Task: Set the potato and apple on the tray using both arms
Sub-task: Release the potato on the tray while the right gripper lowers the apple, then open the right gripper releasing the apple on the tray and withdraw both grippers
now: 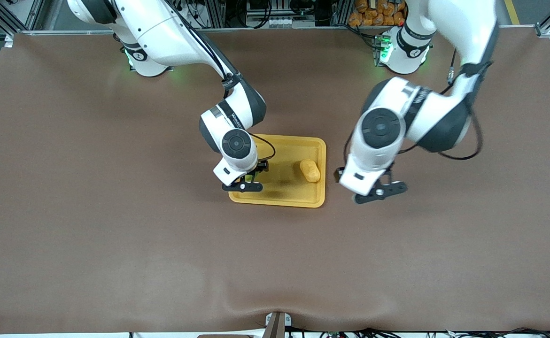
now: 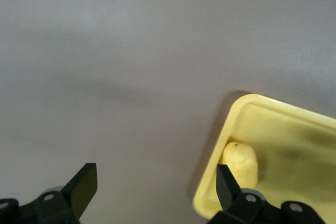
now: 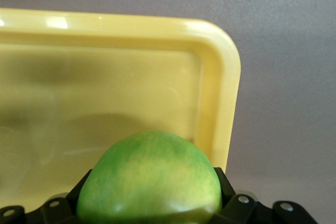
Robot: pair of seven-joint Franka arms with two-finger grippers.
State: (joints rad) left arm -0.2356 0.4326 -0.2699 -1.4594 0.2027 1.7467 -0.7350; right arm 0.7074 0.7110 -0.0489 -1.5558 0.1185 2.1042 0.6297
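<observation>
Hiding apple (image 3: 151,179) between right fingers (image 3: 227,190)

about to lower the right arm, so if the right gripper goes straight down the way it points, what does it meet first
Probably the tray floor. The right gripper is shut on the apple over the tray's end toward the right arm, with bare tray under it. The potato lies clear at the tray's end toward the left arm.

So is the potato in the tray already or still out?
In. The potato lies on the tray floor near the rim toward the left arm's end, and the left gripper is open over the table beside it.
</observation>
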